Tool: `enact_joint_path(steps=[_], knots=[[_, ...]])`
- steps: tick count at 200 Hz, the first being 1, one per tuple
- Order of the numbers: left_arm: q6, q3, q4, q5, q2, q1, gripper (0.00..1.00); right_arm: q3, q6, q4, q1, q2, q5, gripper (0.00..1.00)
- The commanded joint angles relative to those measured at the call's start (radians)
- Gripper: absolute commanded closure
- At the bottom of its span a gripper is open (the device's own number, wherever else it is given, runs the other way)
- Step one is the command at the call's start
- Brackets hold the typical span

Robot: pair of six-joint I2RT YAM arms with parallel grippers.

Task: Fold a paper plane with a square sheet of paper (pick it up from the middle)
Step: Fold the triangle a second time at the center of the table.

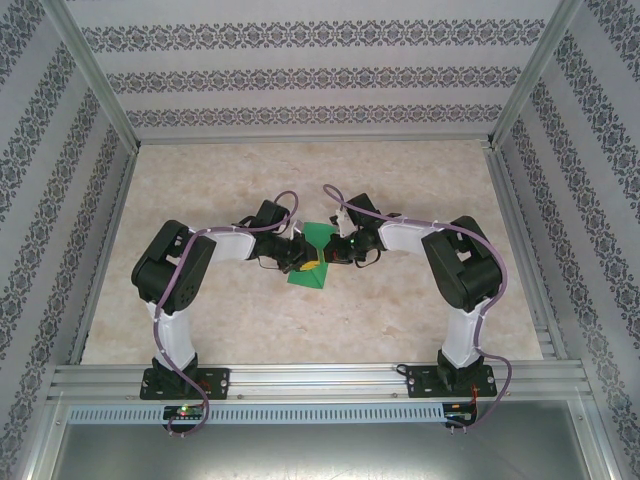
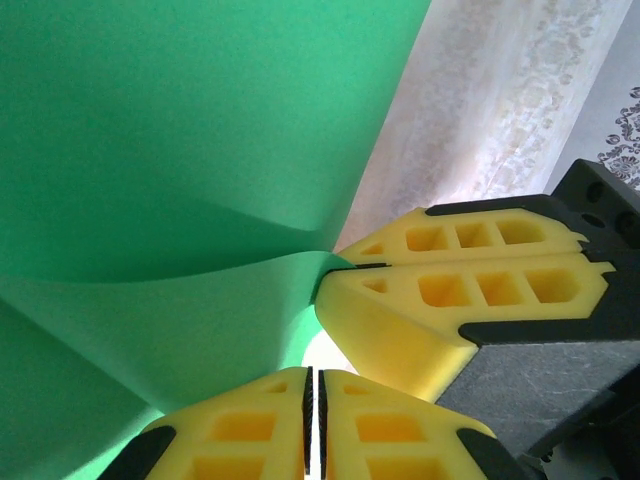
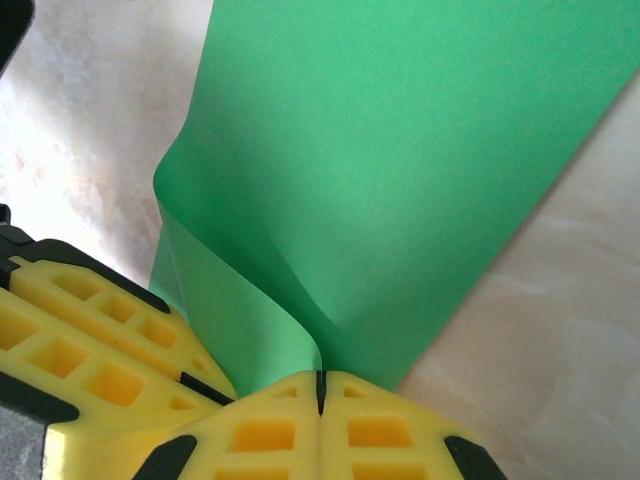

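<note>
A pale marbled surface (image 1: 420, 180) spreads across the enclosure, hemmed in by walls (image 1: 300, 80) papered in striped floral bands and edged by an aluminium frame (image 1: 320, 380) along the near side. The left arm (image 1: 175, 270) and the right arm (image 1: 460, 265) both reach inward from their bases and meet near the middle of the surface. Between them is the square sheet of paper (image 1: 320, 237), bright green and plain, partly folded over, so that from above it reads as an uneven wedge. In the left wrist view the sheet (image 2: 180, 150) curves in two layers that converge toward the fingers. In the right wrist view it (image 3: 400, 150) rises as a broad flat panel with a soft rolled bend at its lower left. The left pincer (image 2: 308, 375) is slightly open, its yellow fingers a little apart at the sheet's lower edge. The right pincer (image 3: 320, 378) is clamped shut on the green paper, which enters the seam between its fingers. The two pincers sit just beside each other, tips nearly touching at the same part of the sheet.
</note>
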Motion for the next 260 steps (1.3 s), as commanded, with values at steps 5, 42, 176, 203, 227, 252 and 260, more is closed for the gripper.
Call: enact_joint_path(steps=[5, 42, 176, 203, 227, 252, 260], knots=[[0.027, 0.006, -0.019, -0.002, 0.007, -0.011, 0.86, 0.032, -0.029, -0.014, -0.004, 0.023, 0.004, 1.0], [0.028, 0.006, -0.018, -0.003, 0.015, -0.012, 0.86, 0.032, -0.03, -0.021, -0.004, 0.026, 0.01, 1.0], [0.041, -0.001, -0.04, -0.008, 0.021, -0.011, 0.86, 0.055, -0.03, -0.048, -0.005, 0.05, 0.015, 0.99], [0.045, -0.003, -0.046, -0.012, 0.025, -0.011, 0.86, 0.055, -0.033, -0.056, -0.005, 0.051, 0.022, 0.99], [0.045, -0.001, -0.048, -0.014, 0.031, -0.011, 0.86, 0.057, -0.037, -0.062, -0.005, 0.051, 0.022, 0.99], [0.047, -0.001, -0.056, -0.019, 0.038, -0.012, 0.86, 0.053, -0.037, -0.068, -0.005, 0.049, 0.027, 1.0], [0.048, -0.001, -0.057, -0.018, 0.039, -0.012, 0.86, 0.052, -0.037, -0.066, -0.005, 0.048, 0.027, 0.99]])
